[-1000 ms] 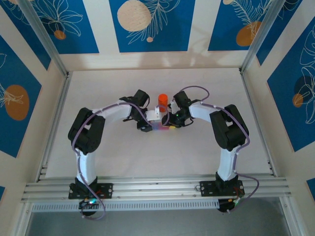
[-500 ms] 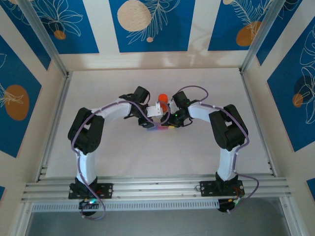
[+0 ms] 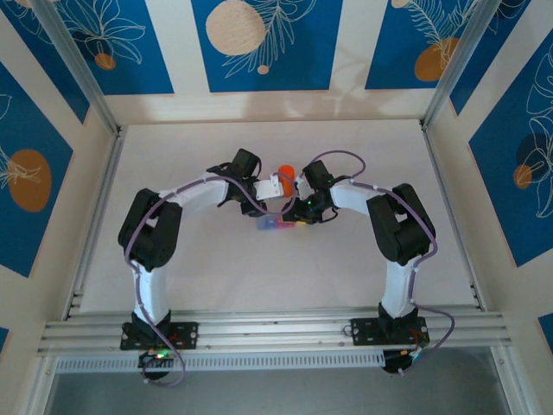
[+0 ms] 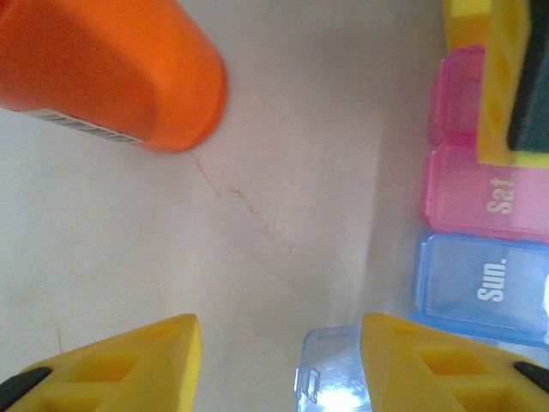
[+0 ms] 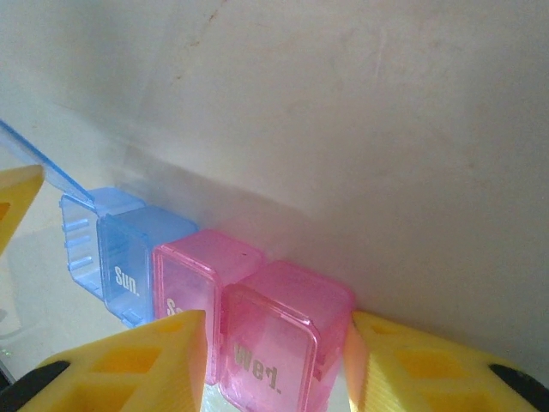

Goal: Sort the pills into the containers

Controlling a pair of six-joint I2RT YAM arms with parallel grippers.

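At the middle of the tabletop (image 3: 216, 259) in the overhead view, the two arms meet over the containers (image 3: 278, 226), a strip of four joined boxes lying just below the orange bottle (image 3: 285, 172). The right hand (image 5: 276, 324) is closed on the strip. In its wrist view its yellow fingers (image 5: 129, 365) press the two sides of the pink box (image 5: 283, 365) marked Wed at the bottom centre of the frame. A second pink one and then the blue box (image 5: 129, 257) marked Sun. run up to the left. The left hand (image 4: 281, 333) is open and holds nothing. Its fingers stand apart at the bottom of its wrist view, with bare tabletop between them and the other blue box's raised lid (image 4: 330, 378) just beside the finger at lower right. In that view the strip runs down the right edge with both pink lids down. The orange bottle, bearing a barcode label, fills the upper left, apart from the strip.
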